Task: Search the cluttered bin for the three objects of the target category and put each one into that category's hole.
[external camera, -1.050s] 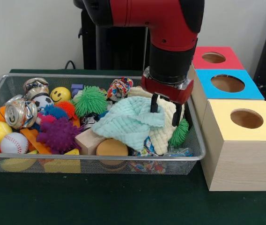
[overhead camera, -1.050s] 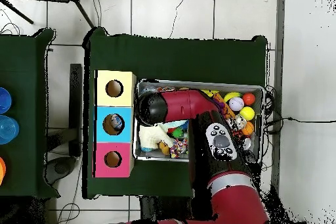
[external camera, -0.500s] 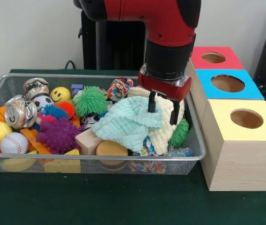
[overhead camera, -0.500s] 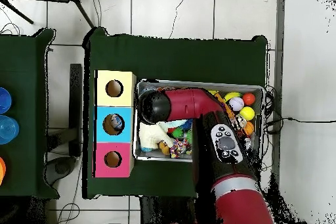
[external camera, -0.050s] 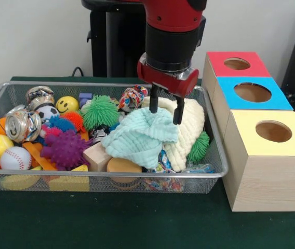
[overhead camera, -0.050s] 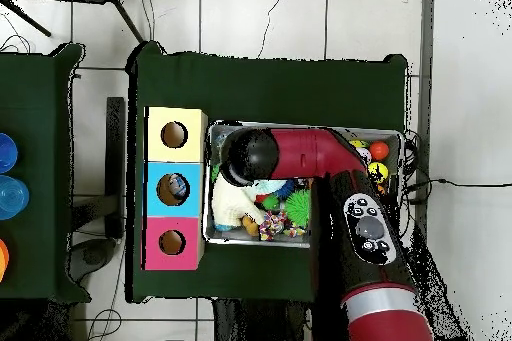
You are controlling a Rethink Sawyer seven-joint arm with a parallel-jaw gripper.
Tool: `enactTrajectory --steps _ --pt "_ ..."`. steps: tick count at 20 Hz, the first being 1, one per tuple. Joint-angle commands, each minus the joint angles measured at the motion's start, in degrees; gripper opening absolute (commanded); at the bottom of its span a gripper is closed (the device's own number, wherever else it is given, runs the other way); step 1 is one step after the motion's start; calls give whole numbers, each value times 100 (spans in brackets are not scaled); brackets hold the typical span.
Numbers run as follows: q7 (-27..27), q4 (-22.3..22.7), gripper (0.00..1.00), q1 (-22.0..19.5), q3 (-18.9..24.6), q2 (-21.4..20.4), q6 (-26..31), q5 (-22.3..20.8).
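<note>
The gripper (external camera, -0.050s: 165, 110) hung open and empty just above the mint cloth (external camera, -0.050s: 142, 136) heaped on the cream cloth (external camera, -0.050s: 189, 132) at the bin's (external camera, -0.050s: 106, 181) box end, so a straight drop pinching one raised fold looked best.

Even, soft indoor light fills the front view, and colours read clearly across the wire bin (external camera, -0.050s: 217, 155) and the three boxes. A soft shadow lies on the green counter (external camera, -0.050s: 137, 223) under the bin's near wall and beside the yellow-topped box (external camera, -0.050s: 269, 155). The crushed can (external camera, -0.050s: 23, 123) carries small bright glints. Edges there are mildly soft but nothing is smeared by motion. From overhead the white floor tiles (overhead camera, -0.050s: 465, 107) are bright, nearly washed out, while the counter cloth reads very dark.
</note>
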Motion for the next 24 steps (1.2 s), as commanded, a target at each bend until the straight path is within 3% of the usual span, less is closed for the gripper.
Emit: enactTrajectory --steps 1,13,24 --pt "-464 -217 100 -104 201 -59 611 74" --pt "473 -388 100 473 -52 246 150 78" --pt "483 -579 100 521 -174 398 184 261"
